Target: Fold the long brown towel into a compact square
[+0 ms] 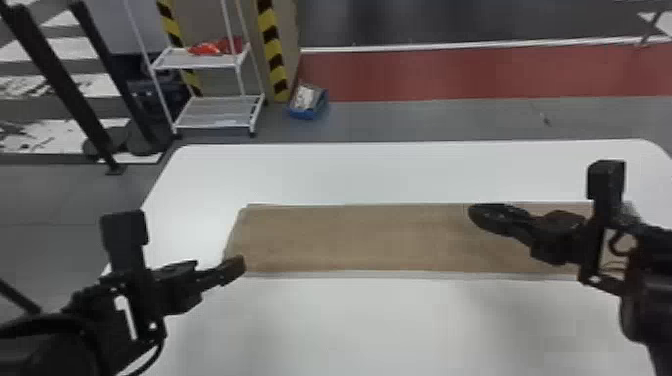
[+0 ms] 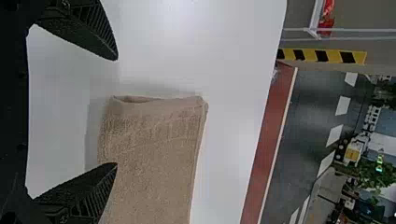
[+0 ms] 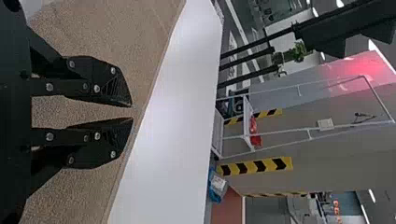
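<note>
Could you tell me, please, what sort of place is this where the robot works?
Probably an indoor workshop, lab or test area, though I cannot say which. It has yellow-and-black hazard stripes, a red floor strip and an open white rack beyond the table.

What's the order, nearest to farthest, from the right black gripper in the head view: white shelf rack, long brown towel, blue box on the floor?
1. Long brown towel, beneath the right gripper.
2. Blue box, beyond the white table, leftward.
3. White shelf rack, farther left.
</note>
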You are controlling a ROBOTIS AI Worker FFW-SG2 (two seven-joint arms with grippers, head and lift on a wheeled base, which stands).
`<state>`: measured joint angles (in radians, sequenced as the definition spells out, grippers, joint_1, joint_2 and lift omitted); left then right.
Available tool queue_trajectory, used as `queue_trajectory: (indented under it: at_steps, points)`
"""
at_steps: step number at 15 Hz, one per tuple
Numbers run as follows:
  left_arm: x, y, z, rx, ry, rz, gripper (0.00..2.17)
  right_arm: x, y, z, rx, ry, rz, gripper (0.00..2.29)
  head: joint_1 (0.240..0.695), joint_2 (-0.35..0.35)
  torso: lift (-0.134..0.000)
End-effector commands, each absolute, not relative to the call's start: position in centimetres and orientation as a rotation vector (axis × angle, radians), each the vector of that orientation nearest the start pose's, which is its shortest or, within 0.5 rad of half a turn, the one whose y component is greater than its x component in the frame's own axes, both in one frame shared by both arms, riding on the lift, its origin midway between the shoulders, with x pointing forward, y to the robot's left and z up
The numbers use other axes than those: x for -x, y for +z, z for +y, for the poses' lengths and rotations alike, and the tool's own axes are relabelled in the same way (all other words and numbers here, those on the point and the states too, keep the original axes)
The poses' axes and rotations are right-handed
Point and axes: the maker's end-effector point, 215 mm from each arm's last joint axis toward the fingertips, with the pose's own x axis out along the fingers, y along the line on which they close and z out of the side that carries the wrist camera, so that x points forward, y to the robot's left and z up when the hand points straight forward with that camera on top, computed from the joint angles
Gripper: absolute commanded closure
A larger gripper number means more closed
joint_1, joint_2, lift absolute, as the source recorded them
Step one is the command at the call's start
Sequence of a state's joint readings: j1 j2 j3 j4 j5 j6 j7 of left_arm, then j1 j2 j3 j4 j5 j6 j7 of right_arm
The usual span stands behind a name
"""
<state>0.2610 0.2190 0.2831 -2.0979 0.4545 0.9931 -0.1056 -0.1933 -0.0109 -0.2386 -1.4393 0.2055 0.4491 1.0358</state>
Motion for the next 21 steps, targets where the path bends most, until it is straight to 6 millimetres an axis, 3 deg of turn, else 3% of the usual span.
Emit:
queue_trajectory:
  at_steps: [1, 5, 10, 17, 21]
  points:
    - [-45.4, -43.3, 30.8, 0.224, -0.078, 0.656, 0.09, -55.8, -43.7, -16.1, -0.089, 0.785, 0.427, 1.60, 0.695, 0.148, -0.124]
    - [-46.2, -43.3, 31.3, 0.217, -0.023, 0.640, 0.08, -54.7, -45.4, -14.2, -0.079, 0.828, 0.443, 1.60, 0.695, 0.169, -0.124]
    - [-47.0, -44.7, 32.8, 0.191, 0.021, 0.655, 0.08, -53.8, -46.3, -14.2, -0.078, 0.830, 0.457, 1.60, 0.695, 0.193, -0.124]
    - [-50.0, -42.3, 35.1, 0.121, 0.050, 0.557, 0.08, -53.4, -46.6, -14.0, -0.080, 0.840, 0.468, 1.60, 0.695, 0.216, -0.124]
    - [-51.6, -43.1, 36.7, 0.032, 0.081, 0.576, 0.15, -53.2, -47.0, -14.1, -0.083, 0.838, 0.473, 1.60, 0.695, 0.226, -0.124]
